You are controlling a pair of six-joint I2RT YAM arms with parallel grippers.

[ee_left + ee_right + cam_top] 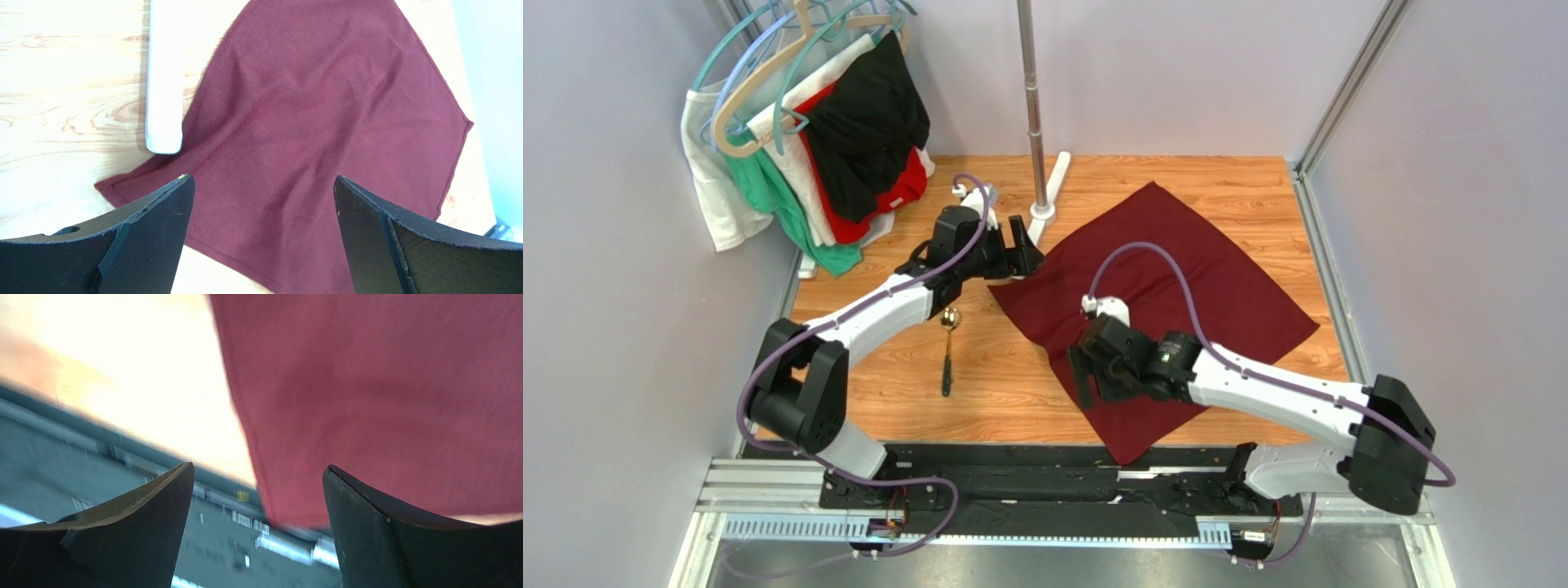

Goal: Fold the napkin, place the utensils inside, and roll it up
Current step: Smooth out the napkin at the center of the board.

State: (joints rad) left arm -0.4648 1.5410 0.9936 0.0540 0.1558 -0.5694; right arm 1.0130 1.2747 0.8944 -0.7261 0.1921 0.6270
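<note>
The dark maroon napkin (1173,300) lies spread flat like a diamond on the wooden table, and its near corner reaches the front edge. The spoon (947,353), with a gold bowl and a dark handle, lies on bare wood left of the napkin. My left gripper (1025,251) hovers open over the napkin's left corner. In the left wrist view the napkin (319,122) fills the space between the wide-apart fingers (153,233). My right gripper (1092,375) stands open above the napkin's near-left edge. In the right wrist view that edge and the near corner of the napkin (380,392) run between the open gripper (258,471).
Garments on hangers (817,135) hang at the back left. A metal pole (1032,86) rises at the back, and its white foot (164,73) touches the napkin's far-left edge. Walls close in on both sides. A black and aluminium rail (1014,480) runs along the front.
</note>
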